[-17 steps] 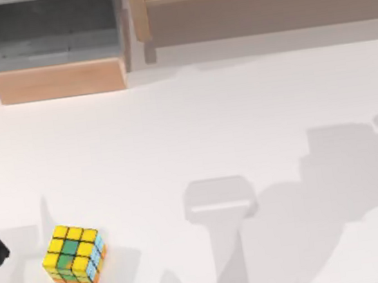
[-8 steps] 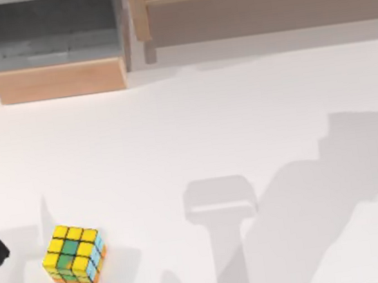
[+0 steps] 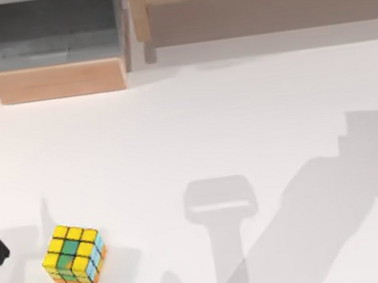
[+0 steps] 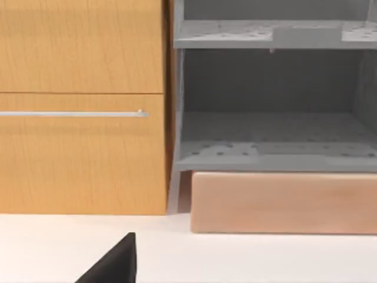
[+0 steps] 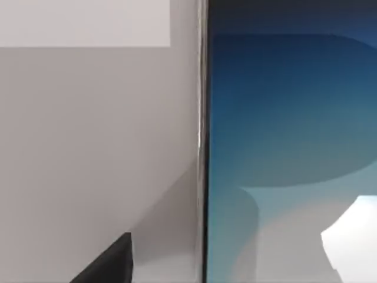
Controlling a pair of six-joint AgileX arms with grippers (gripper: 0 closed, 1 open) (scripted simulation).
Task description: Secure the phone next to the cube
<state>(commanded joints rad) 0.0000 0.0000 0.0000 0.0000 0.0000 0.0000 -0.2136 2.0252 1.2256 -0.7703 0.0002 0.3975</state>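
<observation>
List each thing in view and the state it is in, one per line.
cube: resting on the table near its left side, untouched.
phone: screen up, close under the right wrist camera.
drawer: shut below the grey shelf.
cabinet door: shut.
</observation>
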